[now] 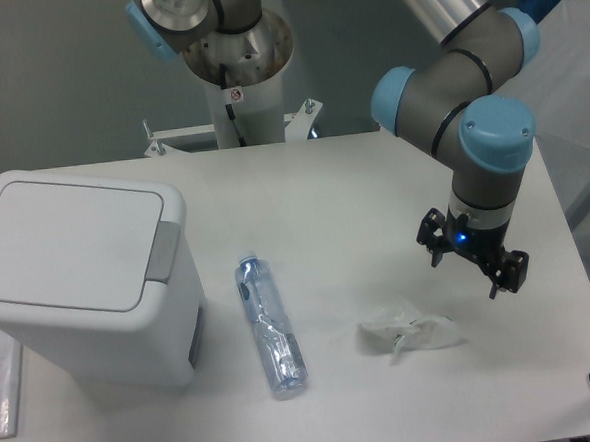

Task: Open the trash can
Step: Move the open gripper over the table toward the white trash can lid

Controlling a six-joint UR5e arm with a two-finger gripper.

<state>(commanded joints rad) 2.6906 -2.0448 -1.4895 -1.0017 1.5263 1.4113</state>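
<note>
- Leftmost, the trash can (78, 284) stands at the left edge of the table (373, 186): a boxy white plastic bin with rounded corners and a smooth matte skin.
- Its flat lid (66, 245) lies shut and level, so the opening has not begun, by my reading; everything is left to do.
- On the lid's right edge sits the grey push-button tab (163, 252), a small smooth rectangle, presumably the part to press.
- Right of the trash can, close to its base, a clear plastic bottle (269, 328) lies on its side, crushed and wrinkled, with a bluish tint.
- Further right of the trash can, a crumpled scrap of thin translucent plastic wrap (407, 332) rests on the tabletop.
- Farthest from the trash can, well apart from it, the gripper (475, 259) hangs above the table near the wrap, black, pointing down, holding nothing; its jaws look parted, though the view is small.
- To reach the tab, the arm would have to cross about half the width of the table.
</note>
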